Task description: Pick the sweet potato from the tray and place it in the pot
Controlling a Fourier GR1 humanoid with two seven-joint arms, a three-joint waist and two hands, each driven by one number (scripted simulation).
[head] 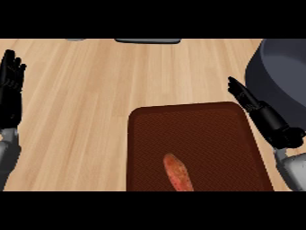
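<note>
While the sweet potato [177, 173] lies on the tray [181, 130], neither hand has hold of it.

- Sweet potato: reddish-orange, long and tapered, lying lengthwise at the near end of the tray, approx. centred side to side. Its near tip runs to the view's lower edge. Nothing touches it.
- Tray: dark brown, rounded corners, flat on the light wood surface [82, 112], lower centre of view.
- Pot [294, 76]: dark grey, big, at far right, partly cut off by the view's edge. It sits beyond and to the right of the tray's far right corner. Inside partly visible from this angle, plain grey, with nothing seen in it.
- Right hand [258, 108]: fingers straight and together, pointing away from the robot and slightly left, holding nothing. It is in the gap btwn the tray's right edge and the pot; it seems to be just clear of the pot wall, but dark on dark makes contact hard to judge. Well apart from the sweet potato.
- Left hand [4, 96]: at the view's left edge, fingers up and straight, empty, resting. Far from the tray.
- Grey forearms enter from both lower corners.
- Grey flat object [147, 41] at the far edge of the surface, mostly cut off; can't identify it.
</note>
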